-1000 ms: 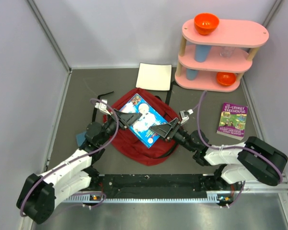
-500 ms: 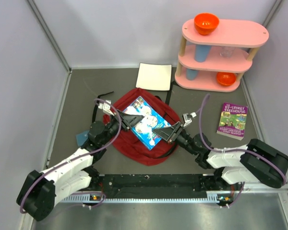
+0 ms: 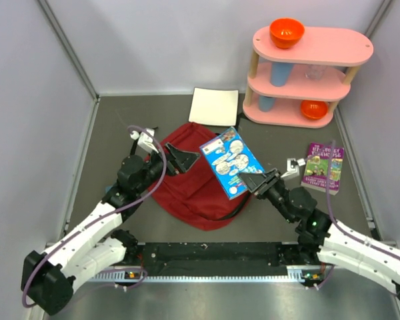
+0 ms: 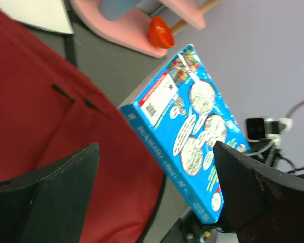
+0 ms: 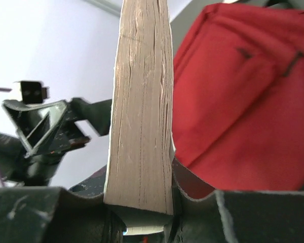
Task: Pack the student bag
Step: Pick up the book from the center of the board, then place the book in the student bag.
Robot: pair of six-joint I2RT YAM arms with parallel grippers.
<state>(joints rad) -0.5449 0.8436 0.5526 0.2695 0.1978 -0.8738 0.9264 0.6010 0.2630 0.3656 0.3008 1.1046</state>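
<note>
One blue book to stow: pinched at its near end by the right gripper, raised and tilted, long axis slanting away over the right rim of the student bag. Student bag flat on the counter between the arms, left of that gripper. Left gripper spread wide, empty, over its far part. Shown by the right wrist alone: page edges clamped. No open zipper visible anywhere.
</note>
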